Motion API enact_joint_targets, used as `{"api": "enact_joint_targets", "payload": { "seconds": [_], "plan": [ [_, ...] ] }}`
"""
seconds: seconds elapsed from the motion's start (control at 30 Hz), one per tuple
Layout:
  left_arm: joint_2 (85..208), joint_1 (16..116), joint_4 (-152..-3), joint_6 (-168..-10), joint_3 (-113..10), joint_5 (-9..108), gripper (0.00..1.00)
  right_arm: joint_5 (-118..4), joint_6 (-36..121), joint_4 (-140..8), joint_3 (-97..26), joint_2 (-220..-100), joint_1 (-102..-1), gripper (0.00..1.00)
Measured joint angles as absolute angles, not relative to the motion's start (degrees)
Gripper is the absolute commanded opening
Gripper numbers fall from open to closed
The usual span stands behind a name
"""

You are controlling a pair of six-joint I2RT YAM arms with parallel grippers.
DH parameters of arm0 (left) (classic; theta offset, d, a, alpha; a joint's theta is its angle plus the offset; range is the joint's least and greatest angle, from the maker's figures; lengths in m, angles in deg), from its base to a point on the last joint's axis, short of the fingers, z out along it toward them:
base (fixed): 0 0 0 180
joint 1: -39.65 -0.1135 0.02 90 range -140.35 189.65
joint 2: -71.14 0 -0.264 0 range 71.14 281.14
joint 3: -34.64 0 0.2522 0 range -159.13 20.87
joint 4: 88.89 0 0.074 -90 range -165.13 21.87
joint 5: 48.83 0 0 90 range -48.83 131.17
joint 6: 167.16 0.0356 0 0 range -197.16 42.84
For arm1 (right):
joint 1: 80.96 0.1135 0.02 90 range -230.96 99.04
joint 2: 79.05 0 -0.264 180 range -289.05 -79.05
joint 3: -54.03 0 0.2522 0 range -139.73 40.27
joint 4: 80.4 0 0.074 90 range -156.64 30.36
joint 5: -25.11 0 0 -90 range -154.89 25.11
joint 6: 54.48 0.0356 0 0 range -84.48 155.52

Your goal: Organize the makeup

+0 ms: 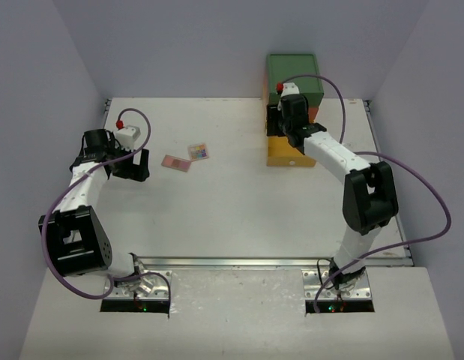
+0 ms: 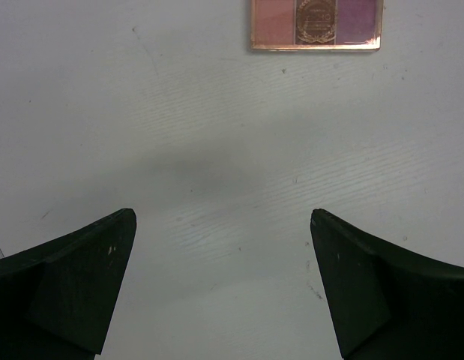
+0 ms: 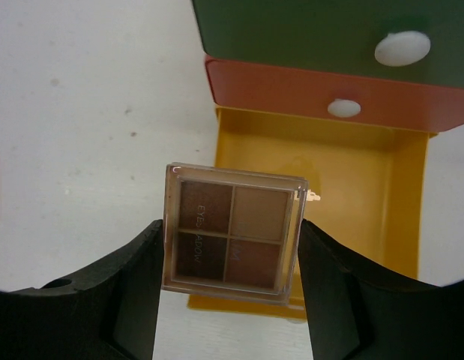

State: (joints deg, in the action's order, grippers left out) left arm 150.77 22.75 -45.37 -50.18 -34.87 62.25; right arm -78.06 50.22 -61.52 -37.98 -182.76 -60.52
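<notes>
Brown palette (image 3: 233, 234) pinched in the right gripper (image 3: 230, 251) at the open yellow drawer (image 3: 366, 187), left gripper (image 2: 223, 217) spread wide and empty, pink palette (image 1: 176, 163) and multicoloured palette (image 1: 199, 151) to its right.

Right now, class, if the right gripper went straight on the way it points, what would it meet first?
Most likely the open yellow drawer: the right gripper, shut on the eyeshadow palette, points into it, below the orange drawer. Depth is unclear, so this is a judgement.
</notes>
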Motion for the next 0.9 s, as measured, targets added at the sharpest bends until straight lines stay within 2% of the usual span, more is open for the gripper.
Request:
{"api": "enact_joint_targets", "payload": {
  "seconds": [0.4, 0.7, 0.77, 0.9],
  "plan": [
    [151.7, 22.7, -45.3, -50.2, -35.0, 62.5, 1.00, -78.3, 49.2, -59.6, -39.9, -195.6, -63.8, 0.44],
    [155.7, 24.7, -44.6, -50.4, -36.8, 62.7, 1.00, -77.3, 49.1, -59.1, -42.7, -199.6, -65.3, 0.68],
    [157.0, 26.9, -44.6, -50.4, -38.1, 61.1, 1.00, -77.1, 49.1, -58.8, -42.8, -199.9, -65.5, 0.76],
    [160.7, 33.2, -45.1, -50.2, -41.1, 57.1, 1.00, -76.5, 49.0, -58.3, -43.1, -200.1, -65.5, 0.82]
  ]
}}
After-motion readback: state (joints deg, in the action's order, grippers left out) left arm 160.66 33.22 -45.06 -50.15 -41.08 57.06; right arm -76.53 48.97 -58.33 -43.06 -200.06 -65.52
